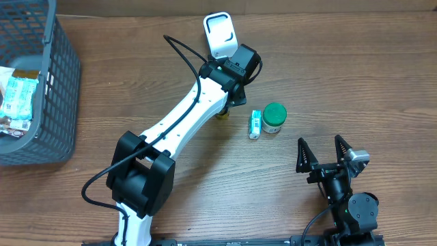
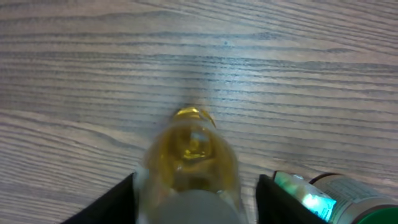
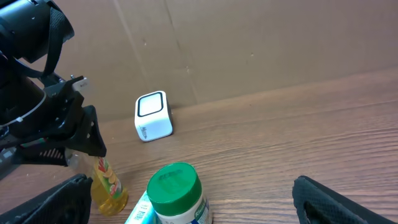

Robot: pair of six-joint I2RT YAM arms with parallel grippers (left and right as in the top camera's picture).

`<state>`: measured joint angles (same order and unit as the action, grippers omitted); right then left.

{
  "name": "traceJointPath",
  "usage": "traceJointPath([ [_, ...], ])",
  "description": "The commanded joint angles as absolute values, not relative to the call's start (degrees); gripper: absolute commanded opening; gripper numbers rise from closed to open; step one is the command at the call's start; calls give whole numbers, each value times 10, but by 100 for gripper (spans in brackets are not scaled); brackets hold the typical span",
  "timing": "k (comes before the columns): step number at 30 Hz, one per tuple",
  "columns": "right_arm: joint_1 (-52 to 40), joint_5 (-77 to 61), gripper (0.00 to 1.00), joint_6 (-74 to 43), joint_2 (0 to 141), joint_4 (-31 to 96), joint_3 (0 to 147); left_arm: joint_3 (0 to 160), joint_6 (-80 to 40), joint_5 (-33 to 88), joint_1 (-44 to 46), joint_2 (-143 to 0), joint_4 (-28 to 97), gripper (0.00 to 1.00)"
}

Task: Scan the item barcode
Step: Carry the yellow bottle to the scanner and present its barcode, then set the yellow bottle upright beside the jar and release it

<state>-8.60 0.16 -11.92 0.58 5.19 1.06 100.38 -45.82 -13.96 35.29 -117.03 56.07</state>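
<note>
Yellow bottle (image 3: 108, 186) stands upright on the table (image 1: 355, 61), near the white scanner (image 1: 220, 34). Left gripper (image 2: 196, 183) straddles it; clamped or loose, can't tell. Right gripper (image 1: 326, 152) gapes empty, well apart. Presenting the barcode looks still to do.

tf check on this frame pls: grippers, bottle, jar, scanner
1. The right gripper is open and holds nothing. True.
2. The yellow bottle is in the basket. False: it is outside it, on the table, between the fingers of the left gripper.
3. The green-lidded jar stands right beside a small box. True.
4. The right gripper holds the scanner. False: the scanner sits on the table's far side, with no gripper on it.
</note>
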Motion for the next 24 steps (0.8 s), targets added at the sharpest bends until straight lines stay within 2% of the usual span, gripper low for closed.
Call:
traceJointPath([
  [1,-83,-1,100,-115,2,48,4,997,-450,-138,358,-1169,554,52],
  [7,-83,-1,100,-115,2,48,4,997,-449,-122,361,-1169,546,44],
  [14,-83,-1,100,-115,2,48,4,997,-450,-106,361,-1169,532,46],
  [16,-83,-1,100,-115,2,48,4,997,-449,-107,361,-1169,532,54],
  [20,-83,-1,100,-115,2,48,4,999,-427,-108,359,-1169,528,88],
  [22,-83,-1,100,-115,2,48,4,1006,-385,-105,359,-1168,526,99],
  [24,-83,-1,100,-115,2,48,4,1027,-333,-106,359,-1163,527,100],
])
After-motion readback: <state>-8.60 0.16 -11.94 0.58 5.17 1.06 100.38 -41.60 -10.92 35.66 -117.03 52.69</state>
